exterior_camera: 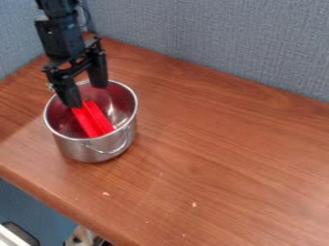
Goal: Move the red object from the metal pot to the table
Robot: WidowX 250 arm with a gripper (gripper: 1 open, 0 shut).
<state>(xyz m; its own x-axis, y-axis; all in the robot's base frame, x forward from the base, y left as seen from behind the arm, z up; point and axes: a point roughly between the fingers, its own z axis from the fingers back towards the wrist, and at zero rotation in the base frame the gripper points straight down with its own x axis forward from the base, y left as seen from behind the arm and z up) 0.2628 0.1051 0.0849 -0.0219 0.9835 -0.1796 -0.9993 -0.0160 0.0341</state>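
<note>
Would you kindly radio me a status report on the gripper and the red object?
Gripper open over pot. Red object inside pot, ungrasped. Pot wall surrounds it.

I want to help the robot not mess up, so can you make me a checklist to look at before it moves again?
1. Red block is inside the pot: ok, it leans in there.
2. Pot stands upright on the table: ok.
3. Claw is open: ok, its two fingers are spread apart.
4. Claw is over the pot: ok, it is at the opening, toward the back.
5. Block is between the fingers, ready to squeeze: cannot tell from this one view.
6. Block is out on the table: not ok, that part isn't done.
</note>
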